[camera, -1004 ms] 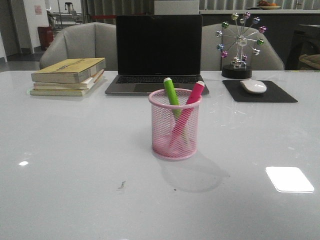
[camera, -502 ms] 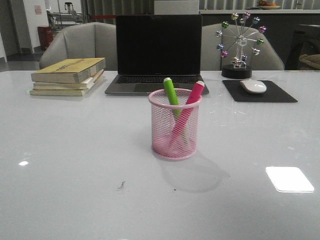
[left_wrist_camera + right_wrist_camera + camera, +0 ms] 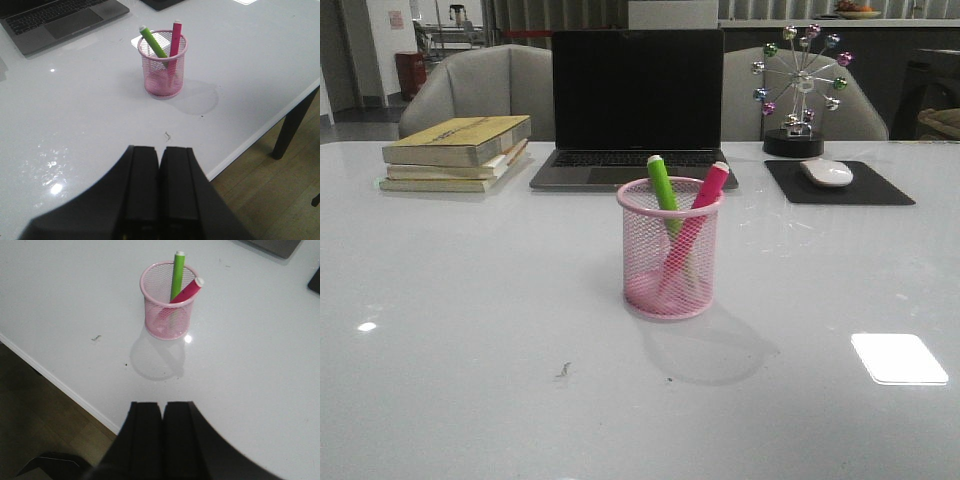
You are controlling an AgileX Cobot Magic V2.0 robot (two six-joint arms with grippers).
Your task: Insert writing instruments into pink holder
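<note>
The pink mesh holder [image 3: 670, 262] stands upright in the middle of the white table. Inside it lean the lime green pen [image 3: 663, 186] and the magenta pen [image 3: 708, 190], their tops standing apart above the rim. The left wrist view shows the holder [image 3: 162, 75] with both pens well ahead of my left gripper [image 3: 159, 150], which is shut with nothing between its fingers, near the table's front edge. In the right wrist view, my right gripper [image 3: 162, 405] is also shut and empty, set back from the holder [image 3: 168, 315]. Neither gripper appears in the front view.
Behind the holder sits a dark laptop [image 3: 635, 110]. A stack of books [image 3: 457, 152] lies at the back left. A mouse [image 3: 827, 172] on a black pad and a small ferris-wheel ornament [image 3: 800, 95] are at the back right. The table edge [image 3: 260, 135] is close to both grippers.
</note>
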